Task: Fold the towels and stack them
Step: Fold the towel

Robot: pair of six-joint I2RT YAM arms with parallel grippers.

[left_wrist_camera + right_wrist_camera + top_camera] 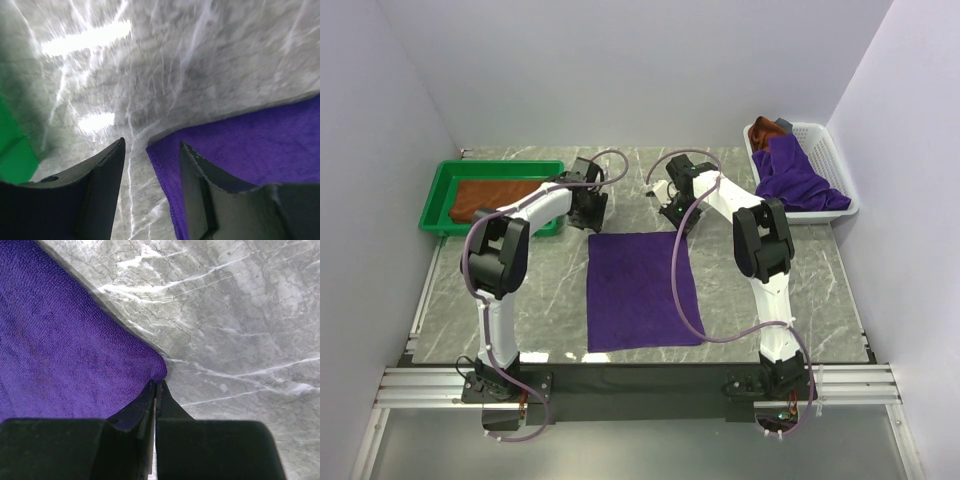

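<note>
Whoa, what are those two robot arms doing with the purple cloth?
It looks like they are about to fold it. A purple towel lies flat on the marble table. The right gripper is shut on its far right corner. The left gripper has its jaws open around the far left corner, not yet pinching it. A rust-brown towel sits in the green tray on the left, and a second purple towel is heaped in the white basket on the right.
</note>
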